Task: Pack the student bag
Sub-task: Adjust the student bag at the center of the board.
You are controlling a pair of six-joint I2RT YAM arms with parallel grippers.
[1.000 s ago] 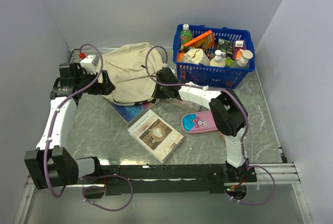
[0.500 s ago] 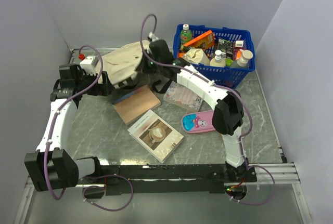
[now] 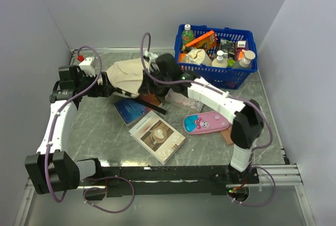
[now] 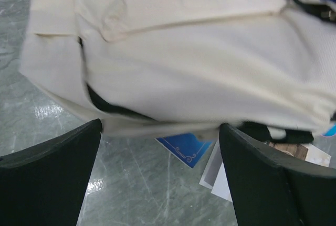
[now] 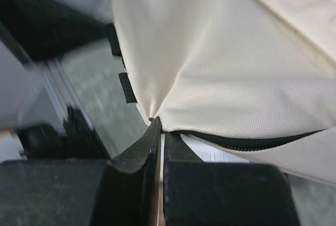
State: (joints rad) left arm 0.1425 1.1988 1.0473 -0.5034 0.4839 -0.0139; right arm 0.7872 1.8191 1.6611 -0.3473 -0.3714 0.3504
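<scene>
Right wrist view is showing the right tool (image 5: 160, 131) clamping shut on a fold of the student bag (image 5: 236, 53) beside its black zipper, at the back left of the desk (image 3: 100, 126). The left tool (image 4: 160, 129) is gaping empty just before the bag. It should be taking the opposite lip, judging by this, so the mouth is spreading wide.

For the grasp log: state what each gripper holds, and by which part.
The right gripper is shut on the student bag, pinching a fold of its beige outer fabric. The left gripper is open and holds nothing.
</scene>
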